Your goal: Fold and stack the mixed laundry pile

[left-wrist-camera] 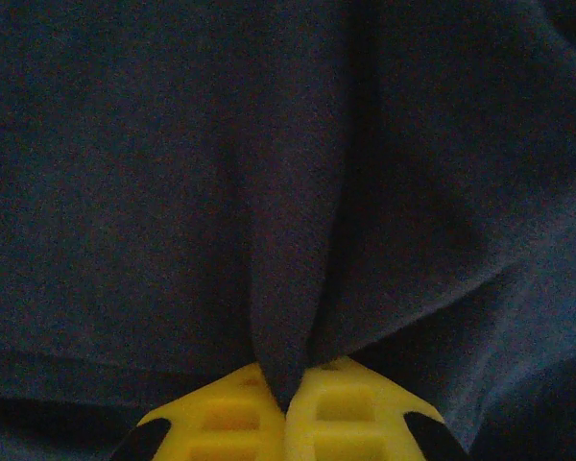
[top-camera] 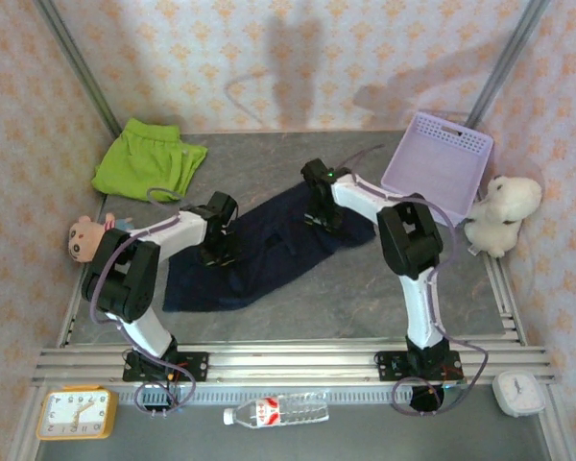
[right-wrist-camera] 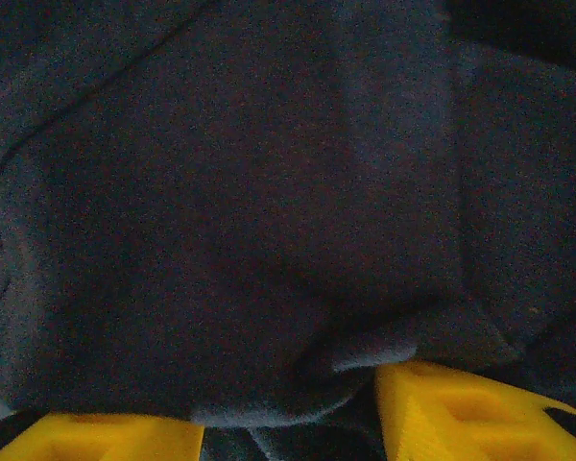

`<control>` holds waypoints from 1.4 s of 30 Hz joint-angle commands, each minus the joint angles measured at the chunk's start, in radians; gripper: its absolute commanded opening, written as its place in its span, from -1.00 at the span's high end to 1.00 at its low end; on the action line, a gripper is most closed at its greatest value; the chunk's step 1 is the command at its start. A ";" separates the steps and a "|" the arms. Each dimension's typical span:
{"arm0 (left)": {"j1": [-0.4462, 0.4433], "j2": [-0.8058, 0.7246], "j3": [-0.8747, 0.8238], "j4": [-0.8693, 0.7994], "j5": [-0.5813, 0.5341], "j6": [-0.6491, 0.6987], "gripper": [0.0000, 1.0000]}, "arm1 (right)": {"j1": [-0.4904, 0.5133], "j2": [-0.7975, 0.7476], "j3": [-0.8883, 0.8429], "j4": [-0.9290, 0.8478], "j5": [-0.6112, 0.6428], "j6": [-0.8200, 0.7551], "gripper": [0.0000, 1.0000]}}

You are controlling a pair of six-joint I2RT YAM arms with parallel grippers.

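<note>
On the grey, mottled table (top-camera: 298,322), walled on three sides by pale floral-patterned panels (top-camera: 298,58), the navy garment (top-camera: 259,259) lies spread aslant across the middle. The lime-green garment (top-camera: 146,160) sits crumpled in the far left corner, well apart from it. A lavender basket (top-camera: 440,165) sits at the far right with a white plush toy (top-camera: 504,213) just beside it, and a small doll (top-camera: 82,237) lies at the left edge. The left gripper (left-wrist-camera: 288,396) is pinched tight on a raised fold of navy cloth. The right gripper (right-wrist-camera: 288,418) stands with its yellow fingers (right-wrist-camera: 461,413) apart, a rumpled navy edge lying in the gap. Both wrist views are dark, and the fingers are cut off at the bottom. Bare grey surface runs behind and in front of the navy garment, up to the aluminium rails (top-camera: 288,363) at the near edge. Nearer than the rails lie a yellow clock (top-camera: 75,413), a water bottle (top-camera: 276,413) and a white clock (top-camera: 518,392).
</note>
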 commanded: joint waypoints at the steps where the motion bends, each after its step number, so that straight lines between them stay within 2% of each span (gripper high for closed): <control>1: -0.022 0.038 -0.047 -0.007 0.104 -0.070 1.00 | -0.055 0.192 0.223 -0.076 0.006 -0.065 0.02; 2: -0.028 0.033 -0.040 -0.009 0.103 -0.078 1.00 | -0.062 0.224 0.293 -0.096 0.000 -0.073 0.02; 4: -0.044 0.030 -0.014 -0.006 0.115 -0.108 0.86 | -0.082 0.285 0.412 -0.101 -0.067 -0.085 0.01; 6: -0.060 0.040 0.015 0.013 0.141 -0.157 0.52 | -0.109 0.322 0.501 -0.080 -0.129 -0.083 0.00; 7: -0.067 0.044 0.026 0.022 0.151 -0.173 0.47 | -0.121 0.330 0.531 -0.065 -0.144 -0.084 -0.01; 8: -0.075 0.052 0.046 0.023 0.157 -0.200 0.31 | -0.132 0.332 0.555 -0.053 -0.151 -0.085 -0.01; 10: -0.083 0.043 0.072 0.022 0.155 -0.232 0.13 | -0.157 0.326 0.602 -0.038 -0.163 -0.083 -0.03; 13: -0.083 -0.011 0.112 -0.030 0.101 -0.237 -0.24 | -0.177 0.293 0.650 -0.061 -0.137 -0.095 -0.03; 16: -0.078 -0.049 0.181 -0.147 0.002 -0.163 -0.33 | -0.175 0.216 0.614 -0.087 -0.107 -0.095 -0.03; 18: -0.065 -0.048 0.223 -0.205 -0.049 -0.101 -0.23 | -0.164 0.148 0.529 -0.082 -0.092 -0.082 -0.01; 19: -0.056 -0.045 0.233 -0.217 -0.064 -0.080 -0.04 | -0.157 0.107 0.475 -0.068 -0.074 -0.077 0.00; 22: -0.008 -0.037 0.219 -0.180 -0.054 -0.026 1.00 | -0.133 -0.001 0.306 0.014 -0.050 -0.034 -0.01; 27: 0.044 -0.004 0.171 -0.106 -0.063 -0.003 1.00 | -0.099 -0.075 0.125 0.108 -0.063 0.089 -0.01; 31: 0.046 0.065 0.162 -0.100 -0.097 -0.008 1.00 | -0.086 -0.074 0.023 0.191 -0.061 0.190 -0.01; 39: 0.017 0.094 0.057 -0.039 -0.062 -0.131 1.00 | -0.090 0.104 0.147 0.114 -0.073 0.300 -0.01; 42: -0.005 0.096 0.001 -0.003 -0.031 -0.186 1.00 | -0.102 0.162 0.186 0.138 -0.064 0.350 -0.02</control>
